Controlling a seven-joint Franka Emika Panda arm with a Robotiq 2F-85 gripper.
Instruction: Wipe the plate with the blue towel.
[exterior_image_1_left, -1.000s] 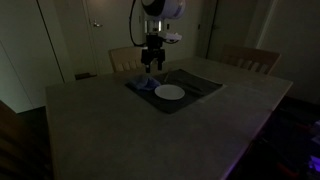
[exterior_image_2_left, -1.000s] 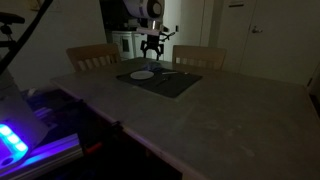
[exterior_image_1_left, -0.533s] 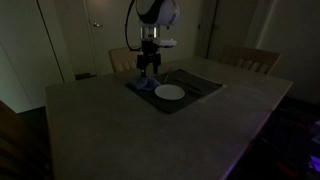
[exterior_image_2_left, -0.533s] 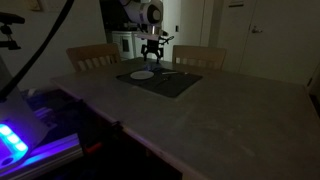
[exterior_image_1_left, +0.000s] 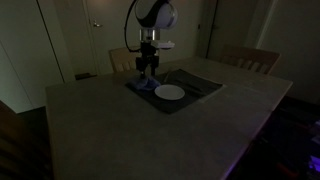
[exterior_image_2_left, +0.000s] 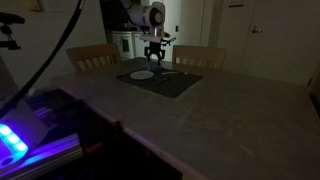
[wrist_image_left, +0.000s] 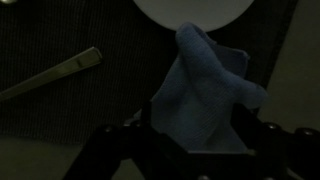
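Observation:
A white plate lies on a dark placemat on the table, and shows in both exterior views. A crumpled blue towel lies on the mat right beside the plate. In the wrist view the towel touches the plate's rim. My gripper is low over the towel, also seen in the exterior view. In the wrist view its fingers are open and stand on either side of the towel.
A long utensil lies on the mat beside the towel. Two wooden chairs stand behind the table. The room is dark. A lit blue device stands near the table's edge.
My gripper has come down toward the towel. Plate and towel have not moved.

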